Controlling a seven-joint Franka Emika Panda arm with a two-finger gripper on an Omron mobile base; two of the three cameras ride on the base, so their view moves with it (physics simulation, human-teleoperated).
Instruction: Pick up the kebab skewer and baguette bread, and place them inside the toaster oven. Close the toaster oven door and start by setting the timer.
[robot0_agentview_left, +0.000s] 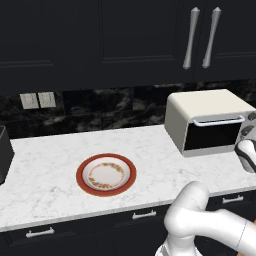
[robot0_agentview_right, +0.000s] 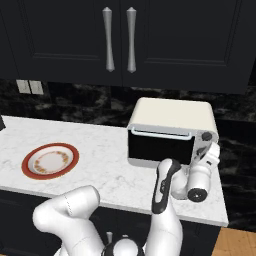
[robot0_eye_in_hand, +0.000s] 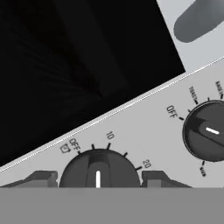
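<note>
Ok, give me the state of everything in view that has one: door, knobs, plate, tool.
toaster oven door: closed, handle along its top edge.
timer knob: pointer between the OFF mark and 10, one tool finger on each side.
second knob: pointer at its OFF mark.
plate: bare.
tool: open around the timer knob; contact unclear.

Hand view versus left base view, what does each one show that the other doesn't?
Hand view: the timer knob between the two fingertips, a second knob, and dial markings such as OFF, 10, 20. Left base view: the plate on the counter, and the cabinet handles. Both: the toaster oven with its door shut.
</note>
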